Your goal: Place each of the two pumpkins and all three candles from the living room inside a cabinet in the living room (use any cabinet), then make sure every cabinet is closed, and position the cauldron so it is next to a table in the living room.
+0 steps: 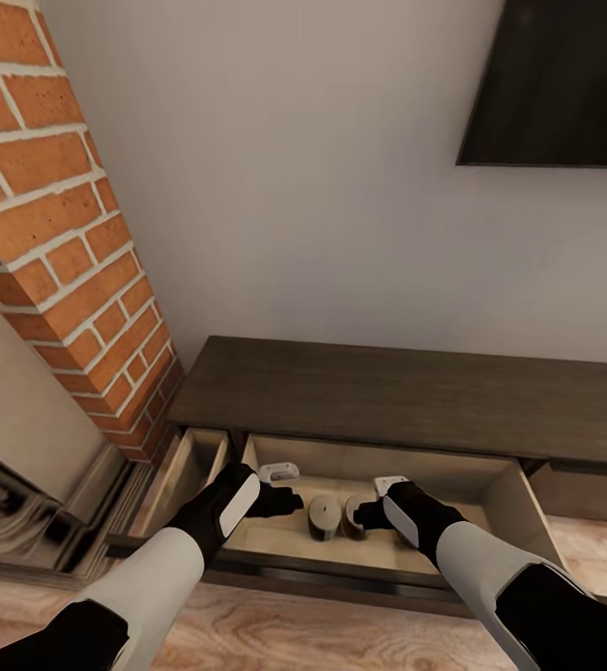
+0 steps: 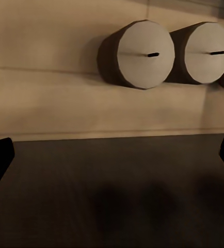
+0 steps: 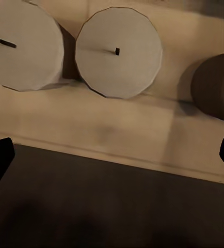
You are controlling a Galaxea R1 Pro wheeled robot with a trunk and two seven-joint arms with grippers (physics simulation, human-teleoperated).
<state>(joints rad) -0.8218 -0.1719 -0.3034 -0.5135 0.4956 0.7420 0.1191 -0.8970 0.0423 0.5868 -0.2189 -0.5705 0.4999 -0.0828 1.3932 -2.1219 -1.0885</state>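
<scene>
Open cabinet (image 1: pixel 406 396) drawer (image 1: pixel 517 508), pale wood floor; three candles (image 1: pixel 323 515) side by side, mid-floor, nearer its front edge.

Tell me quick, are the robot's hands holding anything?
Left gripper: open, holding nothing, over the open drawer.
Right gripper: open, holding nothing, close to the candles.

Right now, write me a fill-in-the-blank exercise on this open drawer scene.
1. The candles stand inside the pulled-out ___ of the cabinet.
2. The right wrist view shows ___ candles.
3. Left of the cabinet rises a red ___ fireplace.
4. Both tools, left tool and right tool, are ___.

Missing: drawer; three; brick; open
</scene>
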